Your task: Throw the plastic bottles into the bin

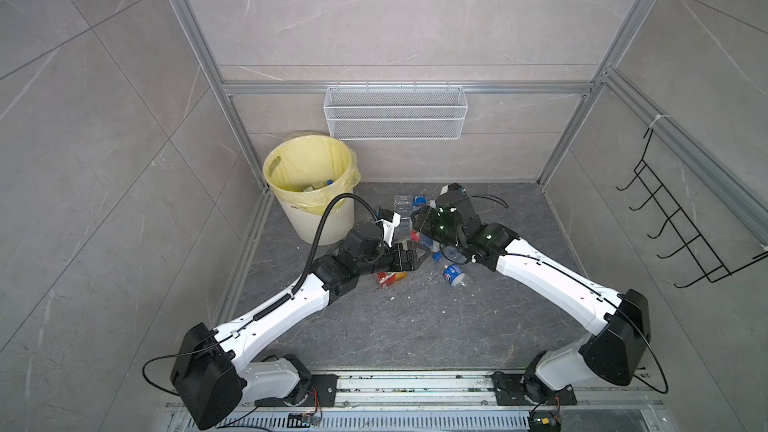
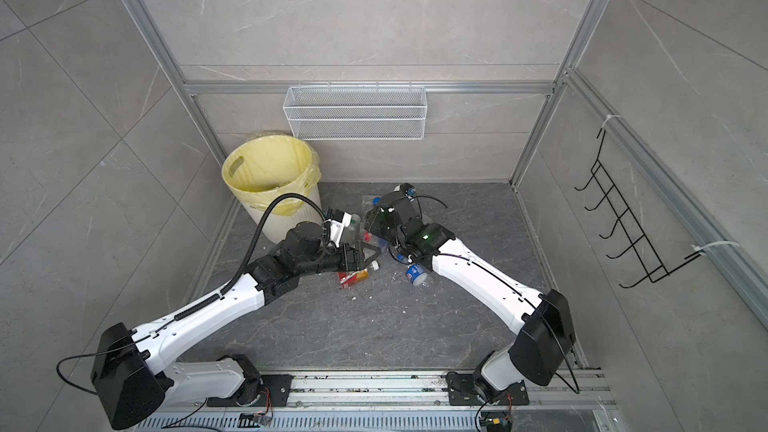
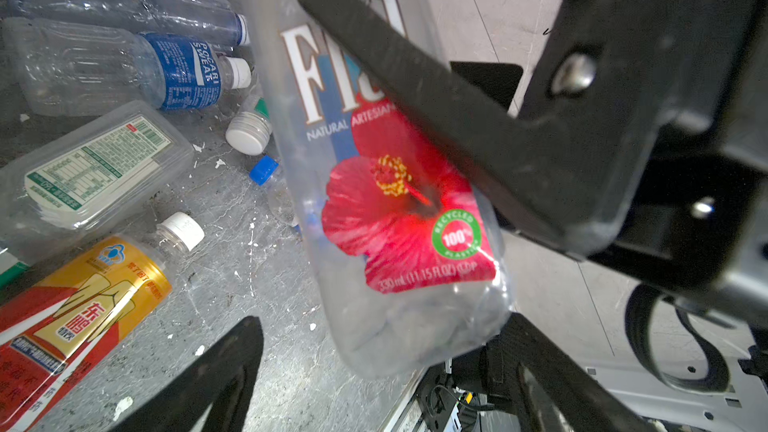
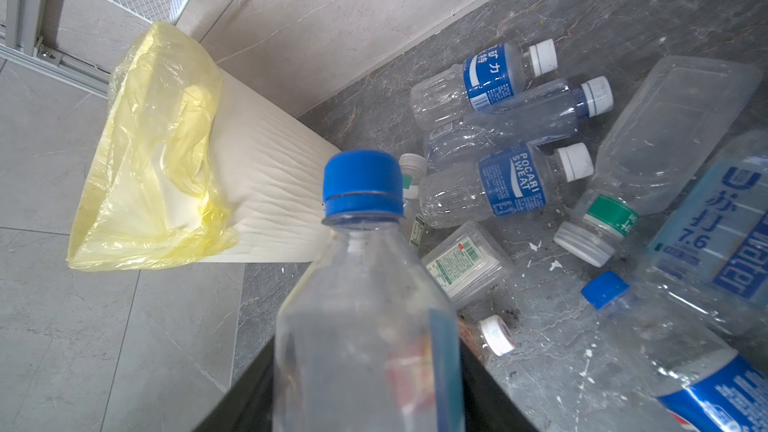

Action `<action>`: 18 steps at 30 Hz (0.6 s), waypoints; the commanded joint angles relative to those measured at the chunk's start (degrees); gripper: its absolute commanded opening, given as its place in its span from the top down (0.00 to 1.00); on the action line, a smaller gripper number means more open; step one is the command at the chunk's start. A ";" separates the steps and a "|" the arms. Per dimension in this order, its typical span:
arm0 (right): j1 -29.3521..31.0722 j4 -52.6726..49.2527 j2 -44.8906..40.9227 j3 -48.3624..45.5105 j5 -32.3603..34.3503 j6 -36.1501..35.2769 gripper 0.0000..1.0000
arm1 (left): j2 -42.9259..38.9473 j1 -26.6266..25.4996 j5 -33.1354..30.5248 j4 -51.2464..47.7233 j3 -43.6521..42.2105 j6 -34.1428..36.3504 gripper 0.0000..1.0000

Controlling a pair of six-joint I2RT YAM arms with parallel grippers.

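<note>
Bottle [image 4: 365, 326] pinched in our right fingers [image 4: 249, 401] | left fingers [image 3: 457, 118] spread around it | handover, we judge | next: left clamps, then bin [image 4: 270, 184]

A cream bin [image 2: 277, 228] lined with a yellow bag [image 2: 266, 172] is seen in the back left corner of the dark floor [image 2: 374, 326]. A white wire basket [image 2: 357, 114] is hung on the back wall, and a black hook rack [image 2: 623, 222] is fixed to the right wall. The left arm [image 2: 208, 317] and the right arm [image 2: 478, 276] are stretched in toward the middle, close to the bin. The left gripper [image 2: 368, 257] is held low with its jaws apart, just over an orange bottle [image 2: 353, 278] with a white cap. The right gripper [image 2: 374, 220] is pointed left, near the bin. A blue-label bottle [image 2: 415, 274] is laid beside the right arm. More bottles [image 2: 376, 201] are half hidden under the grippers.
</note>
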 commanded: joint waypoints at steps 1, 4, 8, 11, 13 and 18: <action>-0.20 1.11 -0.32 -0.38 -0.24 0.91 0.41 | 0.29 0.02 -2.07 2.98 0.72 -0.90 0.08; -0.21 1.37 -0.45 -0.76 -0.42 1.08 0.42 | -0.08 0.02 -5.21 1.42 0.76 -1.43 0.08; -0.19 1.63 -0.41 -1.16 -0.64 1.28 0.42 | 0.38 0.05 -6.21 0.45 0.81 -1.71 0.08; -0.18 1.90 -0.39 -1.49 -0.86 1.48 0.42 | 0.94 0.06 -6.74 0.46 0.58 -2.47 0.08; -0.17 1.90 -0.51 -1.60 -0.95 1.57 0.42 | 1.09 0.04 -7.70 -0.08 0.50 -2.67 0.08; -0.22 1.73 -1.09 -1.99 -1.15 1.32 0.42 | -0.04 0.29 -9.90 -1.16 0.25 -1.68 0.08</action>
